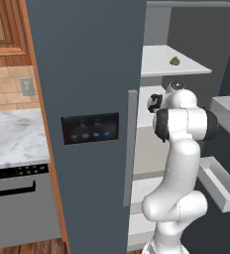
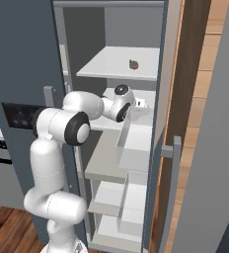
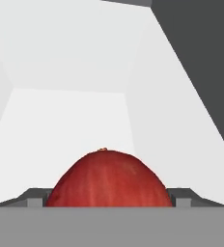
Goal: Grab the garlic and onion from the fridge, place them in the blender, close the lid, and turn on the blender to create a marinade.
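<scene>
Item: the fridge [image 1: 82, 74], slate-grey, with its door swung wide and its white shelves exposed; taken as the landmark for all that follows. The arm is reached into the fridge's middle shelf, and the claw [image 3: 109, 200] is seen there in the hand view with the onion [image 3: 109, 178], a red rounded body, lying between its two dark fingertips [image 3: 34, 197], one tip at each flank. The jaws are seen spread about the onion; whether they already press on it cannot be told, so a firm hold is not claimed. On the fridge's upper shelf [image 2: 121, 66], above the arm's wrist, a small brownish lump [image 2: 133, 63] is recorded, judged possibly the garlic, though too small for certainty. Grey door bins [image 1: 226, 183] on the open door, to the right of the arm, are noted, with nothing seen in the parts that show. Left of the fridge, a marble bench [image 1: 15, 136] and a dark oven front below it are listed. Progress is judged early: the fridge is opened and the onion is being addressed, but nothing is yet carried out. Still outstanding are the securing and removal of the onion, the fetching of the garlic, the loading of the jar, the closing of the lid, and the switching on.
</scene>
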